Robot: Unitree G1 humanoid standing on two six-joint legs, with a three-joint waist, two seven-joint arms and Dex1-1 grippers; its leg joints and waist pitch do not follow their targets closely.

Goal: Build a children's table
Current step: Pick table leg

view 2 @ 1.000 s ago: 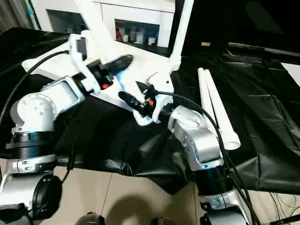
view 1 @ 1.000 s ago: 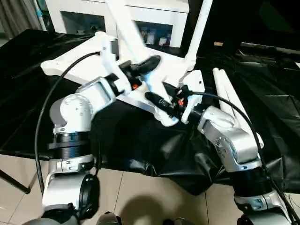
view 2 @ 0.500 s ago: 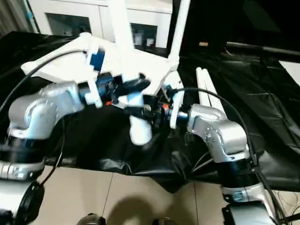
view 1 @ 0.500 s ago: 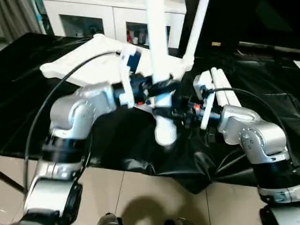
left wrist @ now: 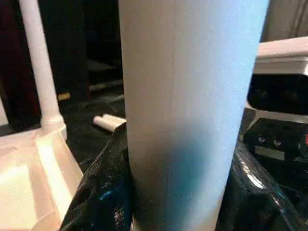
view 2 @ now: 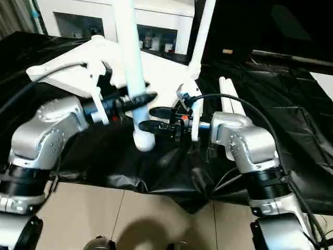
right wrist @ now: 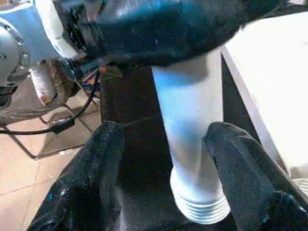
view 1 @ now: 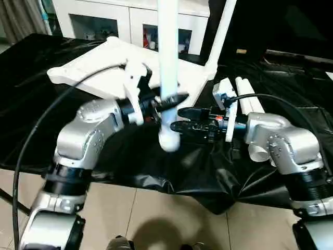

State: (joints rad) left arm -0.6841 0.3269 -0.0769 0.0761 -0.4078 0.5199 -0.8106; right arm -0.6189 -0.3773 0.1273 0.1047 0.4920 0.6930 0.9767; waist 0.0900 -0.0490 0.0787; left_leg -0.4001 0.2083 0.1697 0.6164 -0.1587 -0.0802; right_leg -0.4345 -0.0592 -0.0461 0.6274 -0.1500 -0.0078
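My left gripper (view 1: 169,102) is shut on a white table leg (view 1: 167,62) and holds it upright, threaded end (right wrist: 202,211) down, just in front of the tabletop. The leg also shows between my left fingers (left wrist: 101,192). My right gripper (view 1: 177,119) is open and points at the leg's lower end, which sits just beyond its fingertips. The white tabletop (view 1: 99,67) lies underside up on the black cloth. One leg (view 1: 221,31) stands in its far right corner. Two more legs (view 1: 248,101) lie to the right.
A black cloth (view 1: 31,104) covers the work table and hangs over its front edge above the tiled floor (view 1: 156,219). A white cabinet (view 1: 119,21) with glass doors stands behind the table.
My left arm has swung the leg from a tilt to upright and brought its end lower. My right gripper has turned and opened wider beside the leg's lower end.
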